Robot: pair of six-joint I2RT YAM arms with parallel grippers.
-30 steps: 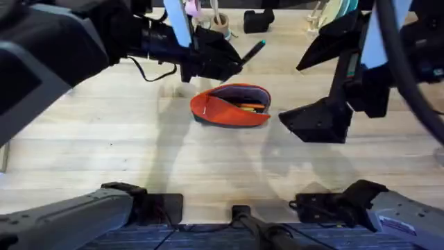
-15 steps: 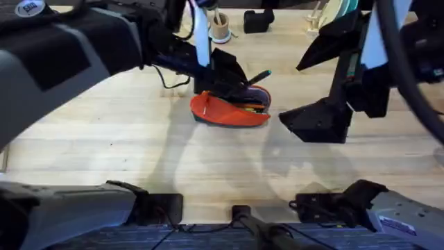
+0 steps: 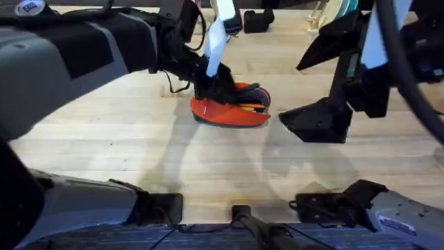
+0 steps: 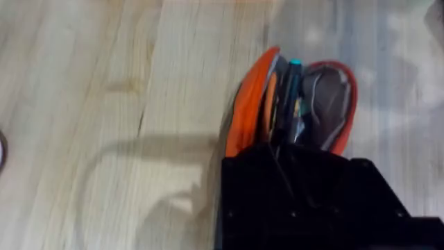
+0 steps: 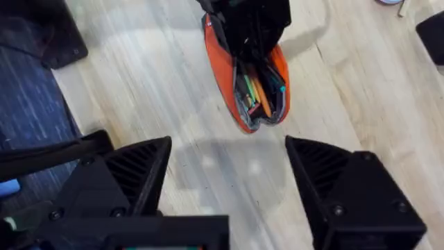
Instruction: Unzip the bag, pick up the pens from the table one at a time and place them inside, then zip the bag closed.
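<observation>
Orange-red bag (image 3: 232,111) unzipped, gaping, on table (image 3: 139,153) centre; dark teal-tipped pen (image 4: 290,94) inside among coloured ones, tip toward 3 o'clock.

- From overhead, my left gripper (image 3: 220,85) covers the far-left end of the bag (image 3: 232,111); I can't see its fingertips or whether they're parted
- In my left wrist view, the gripper body hides the bag's near end; the pen (image 4: 290,97) runs under it, its lower part unseen
- The bag's contents are blurred; I can't count them

Robot lab workbench, butcher-block table (image 3: 139,160), two mounted arms
</observation>
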